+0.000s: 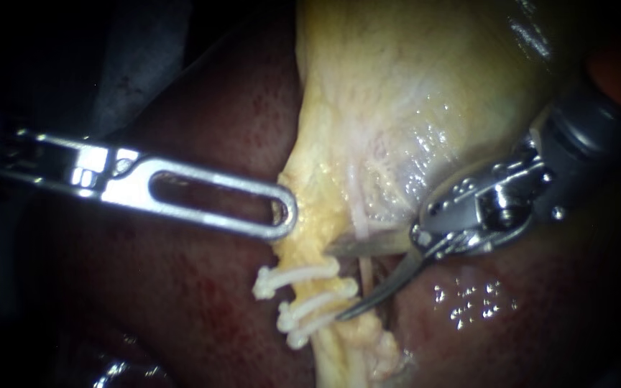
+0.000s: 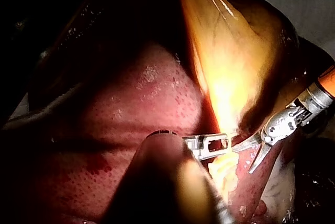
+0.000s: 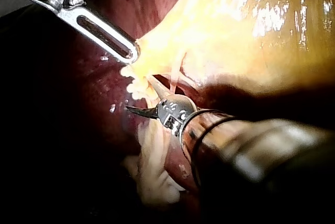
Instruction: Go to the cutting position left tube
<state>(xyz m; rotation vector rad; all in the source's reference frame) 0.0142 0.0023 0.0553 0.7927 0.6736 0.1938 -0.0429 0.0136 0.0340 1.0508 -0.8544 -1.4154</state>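
White ribbed clips (image 1: 303,298) are seen across the left tube (image 1: 341,352), a pale fatty cord on dark, wet liver (image 1: 181,302). Thin curved blades of the right instrument (image 1: 336,282) are spread apart just beside it. The slotted steel left instrument (image 1: 285,215) is clamped on the gallbladder (image 1: 411,86), its lower jaw hidden.

Glare on left instrument (image 1: 285,215), gallbladder (image 1: 411,72); corners dark.

"Where do the clips (image 1: 297,276) sit?"

"On the tube (image 1: 343,350), over the liver (image 1: 203,302), below the gallbladder (image 1: 411,93). Left instrument (image 1: 282,215) just above them, right instrument (image 1: 334,282) close beside, to their right."
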